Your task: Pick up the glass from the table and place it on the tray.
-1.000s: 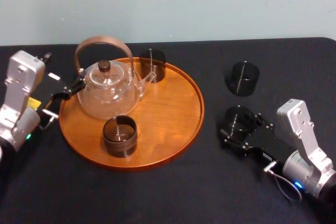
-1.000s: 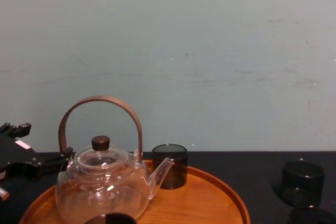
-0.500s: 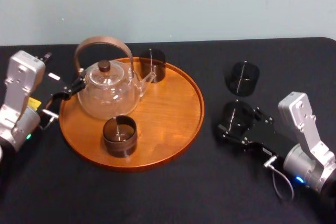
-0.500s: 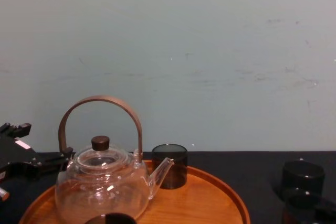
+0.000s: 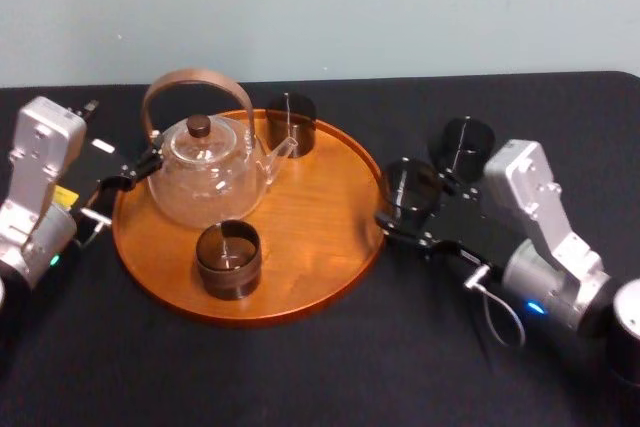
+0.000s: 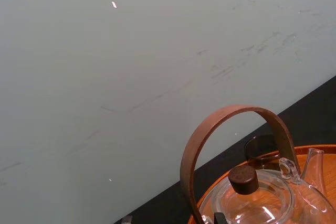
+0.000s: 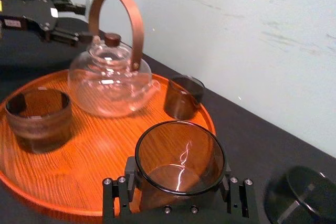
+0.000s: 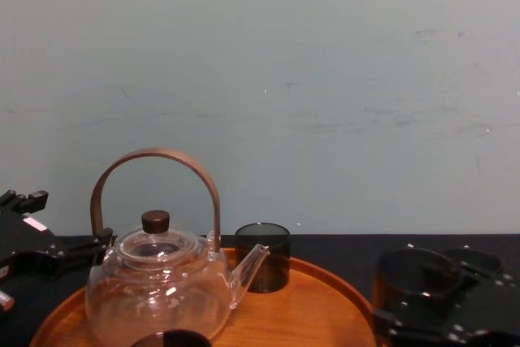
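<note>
My right gripper (image 5: pixel 404 213) is clamped on the upright glass (image 5: pixel 407 187), just beside the right rim of the tray (image 5: pixel 330 247), whose free wood lies to its left.

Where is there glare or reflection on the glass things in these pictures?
Right wrist view: a bright streak reflects inside the glass held in the right hand; white glints on the teapot. Chest view: small glints on the teapot's belly. Head view: left hand idle beside the tray.
</note>
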`<move>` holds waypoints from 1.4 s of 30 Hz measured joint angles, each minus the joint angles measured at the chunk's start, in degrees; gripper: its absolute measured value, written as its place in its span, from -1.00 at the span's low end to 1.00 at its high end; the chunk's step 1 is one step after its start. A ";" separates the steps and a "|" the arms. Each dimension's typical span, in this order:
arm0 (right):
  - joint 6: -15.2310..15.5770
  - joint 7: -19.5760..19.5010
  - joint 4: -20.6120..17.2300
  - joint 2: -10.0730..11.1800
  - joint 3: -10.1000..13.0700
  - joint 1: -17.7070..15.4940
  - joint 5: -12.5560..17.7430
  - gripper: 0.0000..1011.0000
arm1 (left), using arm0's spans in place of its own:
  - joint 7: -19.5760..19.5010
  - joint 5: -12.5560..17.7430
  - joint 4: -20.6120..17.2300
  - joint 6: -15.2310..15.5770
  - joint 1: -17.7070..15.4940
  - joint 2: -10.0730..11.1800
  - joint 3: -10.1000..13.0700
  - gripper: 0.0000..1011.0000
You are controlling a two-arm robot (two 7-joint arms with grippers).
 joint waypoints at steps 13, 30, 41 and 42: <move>0.85 0.30 1.95 -2.41 -3.26 3.48 -0.62 0.82 | 0.00 0.00 0.00 0.00 0.00 0.00 0.00 1.00; 1.06 0.58 5.04 -4.89 -7.17 6.79 -2.56 0.82 | 0.00 0.00 0.00 0.00 0.00 0.00 0.00 1.00; 0.76 0.96 6.97 -6.10 -9.29 7.76 -3.69 0.82 | 0.00 0.00 0.00 0.00 0.00 0.00 0.00 1.00; 0.63 1.04 7.35 -6.28 -9.47 7.87 -3.77 0.82 | 0.00 0.00 0.00 0.00 0.00 0.00 0.00 1.00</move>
